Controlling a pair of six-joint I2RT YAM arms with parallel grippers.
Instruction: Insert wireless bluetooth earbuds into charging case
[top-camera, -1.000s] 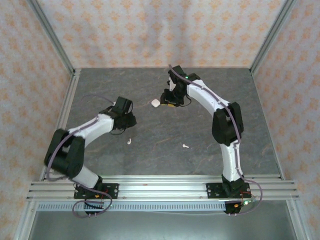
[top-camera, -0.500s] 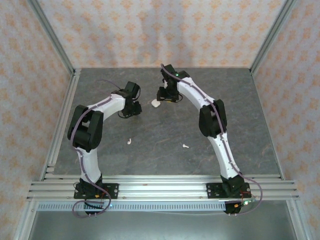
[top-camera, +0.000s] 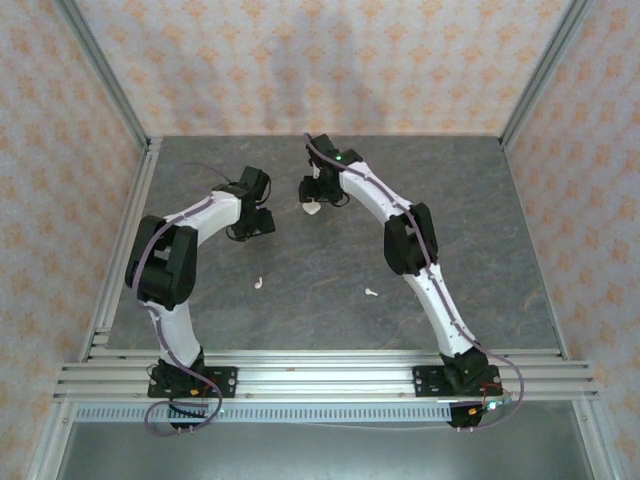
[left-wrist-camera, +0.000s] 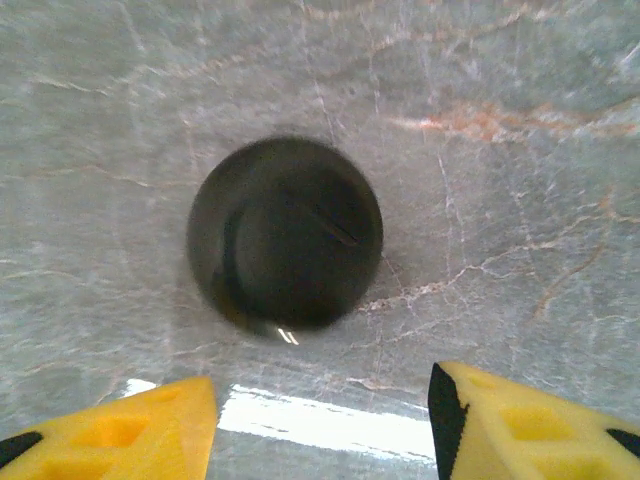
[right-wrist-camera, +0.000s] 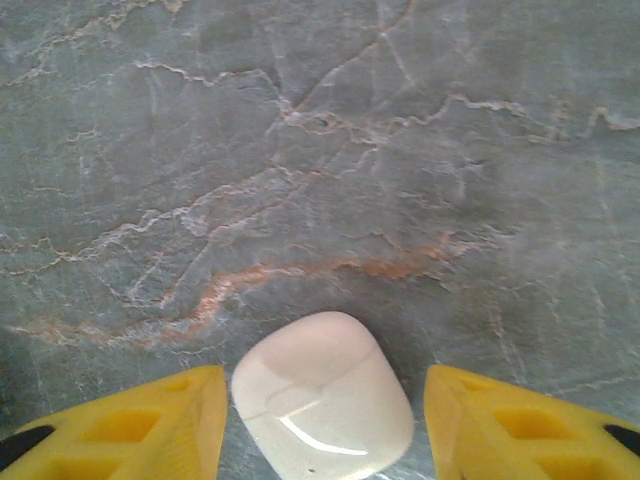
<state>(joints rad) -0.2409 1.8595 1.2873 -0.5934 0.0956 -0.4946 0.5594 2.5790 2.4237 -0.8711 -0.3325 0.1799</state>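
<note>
- A grey, marble-patterned table (top-camera: 500, 230) takes up most of the overhead view, with walls of pale orange patterned paper (top-camera: 300, 60) on three sides.
- An aluminium rail (top-camera: 330, 375) runs along the near edge and carries both arm bases.
- The right arm (top-camera: 400, 215), white with black joints, stretches far out and leans left towards the back middle of the table.
- The left arm (top-camera: 190, 225) bends up from its base and reaches right, ending left of centre near the back.
- The right gripper (right-wrist-camera: 322, 378) hangs low over the table with its yellow fingers (right-wrist-camera: 150, 415) spread wide. The charging case sits between them, with a thin gap on each side.
- The left gripper (left-wrist-camera: 325, 400) also has its yellow fingers (left-wrist-camera: 520, 425) spread apart and holds nothing.
- A black round disc (left-wrist-camera: 285, 245) lies on the table just ahead of the left fingers, not between them.
- The charging case (right-wrist-camera: 322, 400), a pale pink rounded pebble, lies flat on the table and looks closed. From above it is at the back middle (top-camera: 310, 208).
- The earbuds are two tiny white pieces lying loose on the table, well apart from the case. One (top-camera: 258, 283) is left of centre and the other (top-camera: 370, 292) is right of centre, both nearer the rail.
</note>
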